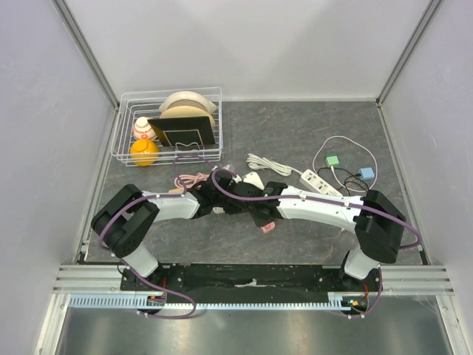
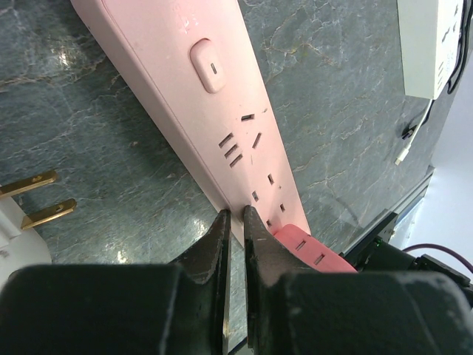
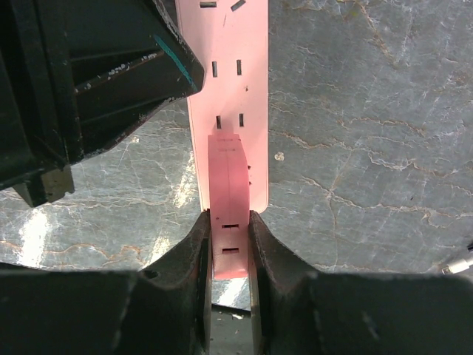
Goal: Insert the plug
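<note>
Plug [image 3: 228, 177]: light, rigid plastic, pinched by its flat sides in the right pincer [image 3: 229, 218] over the pink strip [image 3: 225, 74]; left pincer [image 2: 236, 214] pressed together at the strip's edge.

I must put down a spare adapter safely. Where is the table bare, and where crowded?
Bare: the far stretch from the wire basket to the right wall, behind the white cable; the near strip before the base rail. Crowded: the centre, where left gripper and right gripper meet at the pink power strip, and around the white power strip.
</note>
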You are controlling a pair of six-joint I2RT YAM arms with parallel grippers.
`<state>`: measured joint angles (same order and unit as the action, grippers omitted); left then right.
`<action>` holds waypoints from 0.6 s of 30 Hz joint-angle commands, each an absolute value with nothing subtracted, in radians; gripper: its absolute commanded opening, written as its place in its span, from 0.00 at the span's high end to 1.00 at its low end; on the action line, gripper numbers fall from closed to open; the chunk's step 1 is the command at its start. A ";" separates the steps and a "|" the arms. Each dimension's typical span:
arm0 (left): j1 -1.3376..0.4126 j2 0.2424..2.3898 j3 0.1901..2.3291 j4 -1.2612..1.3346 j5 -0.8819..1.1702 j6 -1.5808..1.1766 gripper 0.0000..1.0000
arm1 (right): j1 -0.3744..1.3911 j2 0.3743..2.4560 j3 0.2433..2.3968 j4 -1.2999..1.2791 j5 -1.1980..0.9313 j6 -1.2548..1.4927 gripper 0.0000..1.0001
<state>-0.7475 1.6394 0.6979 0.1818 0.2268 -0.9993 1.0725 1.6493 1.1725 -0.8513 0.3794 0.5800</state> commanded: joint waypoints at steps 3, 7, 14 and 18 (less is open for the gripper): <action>-0.804 1.681 0.690 0.221 0.218 -1.029 0.83 | 1.060 1.678 1.141 -0.908 0.408 0.604 0.85; -0.804 1.657 0.696 0.209 0.204 -1.028 0.77 | 1.060 1.628 1.163 -0.902 0.422 0.603 0.54; -0.804 1.615 0.730 0.158 0.170 -1.009 0.67 | 1.060 1.511 1.192 -0.888 0.483 0.620 0.12; -0.801 1.551 0.761 0.065 0.114 -0.979 0.53 | 1.060 1.428 1.178 -0.858 0.499 0.615 0.03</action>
